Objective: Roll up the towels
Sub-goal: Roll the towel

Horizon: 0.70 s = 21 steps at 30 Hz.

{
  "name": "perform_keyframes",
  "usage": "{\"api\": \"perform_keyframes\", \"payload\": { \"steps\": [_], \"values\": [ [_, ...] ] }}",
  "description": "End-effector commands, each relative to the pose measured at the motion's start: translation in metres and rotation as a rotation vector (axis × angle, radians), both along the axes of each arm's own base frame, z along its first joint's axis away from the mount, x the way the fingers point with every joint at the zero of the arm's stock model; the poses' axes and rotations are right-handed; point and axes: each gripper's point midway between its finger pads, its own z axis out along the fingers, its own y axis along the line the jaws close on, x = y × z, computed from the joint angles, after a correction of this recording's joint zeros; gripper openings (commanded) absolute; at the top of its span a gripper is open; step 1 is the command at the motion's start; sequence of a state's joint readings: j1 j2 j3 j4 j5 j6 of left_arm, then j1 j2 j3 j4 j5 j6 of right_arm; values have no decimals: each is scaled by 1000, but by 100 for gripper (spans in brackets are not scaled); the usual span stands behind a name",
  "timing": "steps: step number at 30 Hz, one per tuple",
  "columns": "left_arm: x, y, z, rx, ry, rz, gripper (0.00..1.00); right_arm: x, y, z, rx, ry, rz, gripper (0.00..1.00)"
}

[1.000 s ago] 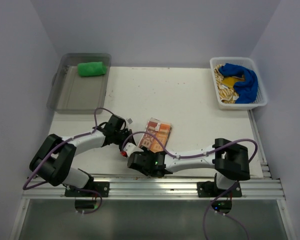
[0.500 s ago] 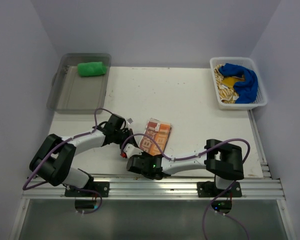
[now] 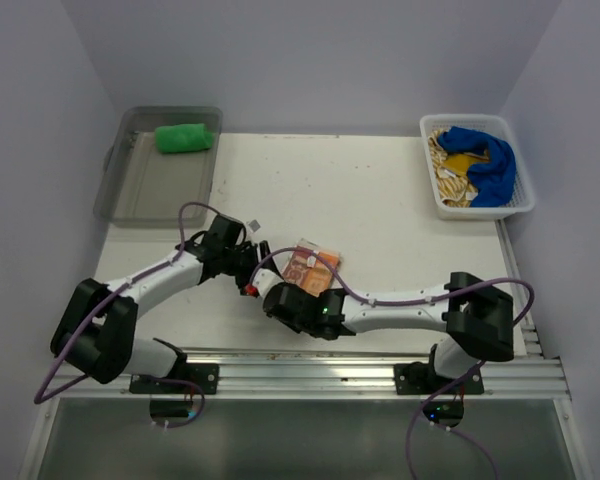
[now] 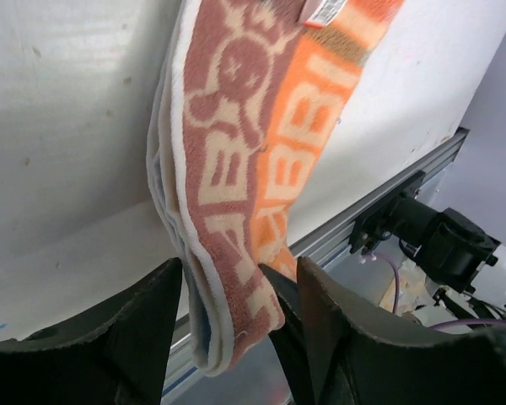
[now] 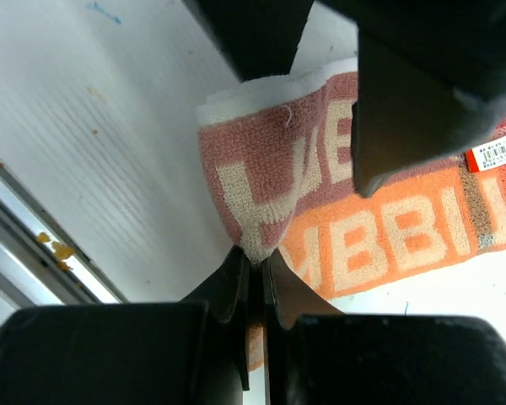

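Orange-and-white towel (image 3: 315, 268) on the table (image 3: 380, 200), near edge, we note one corner pinched tight in the right gripper (image 5: 255, 266) — left gripper (image 4: 236, 283) spread open, towel edge between its jaws.

Cream block letters cover the orange-and-pink towel (image 4: 228, 160); others: green towel (image 3: 184, 137), blue towel (image 3: 490, 165), yellow-tan patterned towel (image 3: 443, 176).

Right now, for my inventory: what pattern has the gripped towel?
Towel: orange and reddish blocks, cream letters; left wrist view.
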State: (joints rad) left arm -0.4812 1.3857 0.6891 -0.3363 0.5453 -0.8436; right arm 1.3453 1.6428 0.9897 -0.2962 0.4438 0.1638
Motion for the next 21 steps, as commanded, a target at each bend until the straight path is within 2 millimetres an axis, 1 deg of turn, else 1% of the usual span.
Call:
{"api": "perform_keyframes", "payload": {
  "steps": [1, 2, 3, 5, 7, 9, 10, 11, 13, 15, 16, 17, 18, 19, 20, 21],
  "values": [
    [20, 11, 23, 8, -86, 17, 61, -8, 13, 23, 120, 143, 50, 0],
    [22, 15, 22, 10, -87, 27, 61, -4, 13, 25, 135, 171, 41, 0],
    [24, 18, 23, 12, -90, 34, 61, -10, 15, 25, 151, 222, 66, 0],
    [29, 29, 25, 20, -101, 66, 61, -7, 14, 22, 155, 274, 65, 0],
    [32, 37, 27, 36, -116, 92, 61, -12, 18, 23, 171, 329, 91, 0],
    [33, 41, 29, 54, -132, 107, 61, -10, 20, 22, 186, 374, 94, 0],
    [33, 43, 28, 62, -135, 112, 61, -15, 23, 23, 201, 415, 116, 0],
    [31, 45, 28, 66, -143, 117, 59, -11, 22, 22, 210, 438, 102, 0],
    [29, 46, 29, 63, -162, 114, 56, -8, 25, 24, 230, 470, 108, 0],
    [23, 46, 23, 53, -154, 105, 43, -6, 27, 24, 237, 519, 115, 0],
    [22, 45, 24, 41, -169, 101, 34, -5, 26, 23, 231, 531, 126, 0],
    [18, 46, 20, 41, -161, 97, 20, -5, 24, 22, 223, 562, 126, 0],
    [17, 46, 21, 40, -167, 95, 15, -3, 26, 22, 225, 578, 129, 0],
    [16, 48, 22, 43, -178, 95, 7, -2, 25, 20, 219, 593, 136, 0],
    [14, 49, 20, 48, -179, 93, 3, 1, 23, 19, 218, 613, 129, 0],
    [13, 51, 20, 56, -183, 95, 1, 1, 26, 20, 222, 636, 143, 0]
  ]
}}
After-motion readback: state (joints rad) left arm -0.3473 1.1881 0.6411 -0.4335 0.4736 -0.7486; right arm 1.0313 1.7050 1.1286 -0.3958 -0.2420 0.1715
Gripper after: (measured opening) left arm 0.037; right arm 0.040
